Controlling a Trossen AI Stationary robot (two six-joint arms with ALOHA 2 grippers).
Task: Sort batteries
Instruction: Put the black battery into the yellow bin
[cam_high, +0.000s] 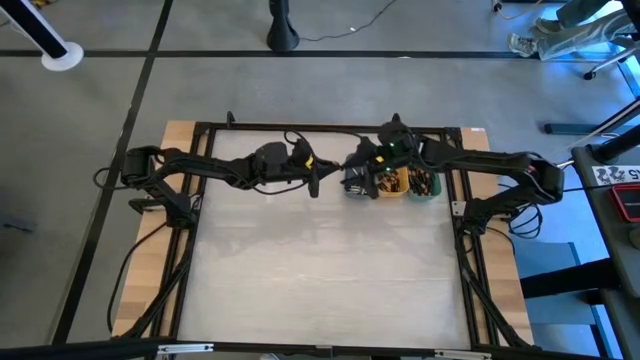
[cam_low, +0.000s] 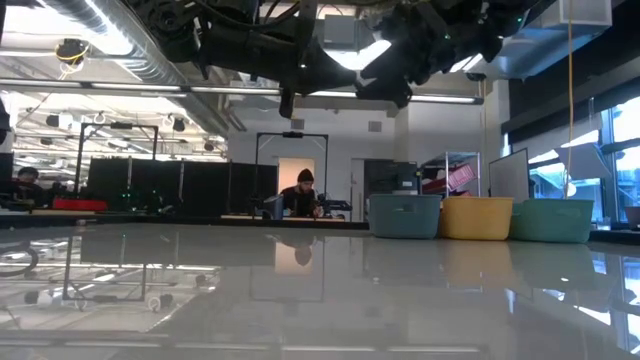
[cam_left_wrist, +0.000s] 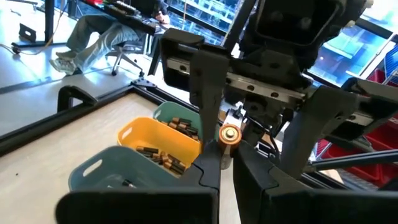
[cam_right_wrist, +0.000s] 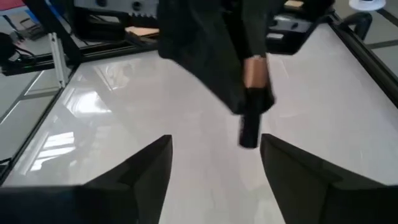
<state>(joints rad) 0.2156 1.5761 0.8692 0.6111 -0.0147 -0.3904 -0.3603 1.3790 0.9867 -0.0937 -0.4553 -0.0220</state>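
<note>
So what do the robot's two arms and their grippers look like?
Both arms are dark, jointed and slim, with black cables trailing along them. The left arm carries a small yellow mark near its wrist; the right arm shows green near its wrist. Each gripper has two flat, black, tapering fingers.

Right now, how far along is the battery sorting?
Largely done, it seems: the slate-blue tray, orange tray and green tray at the table's far edge already hold batteries. In hand: the left claw is shut on one battery, facing the open right claw above the trays. That cell remains undropped; no loose ones show.
</note>
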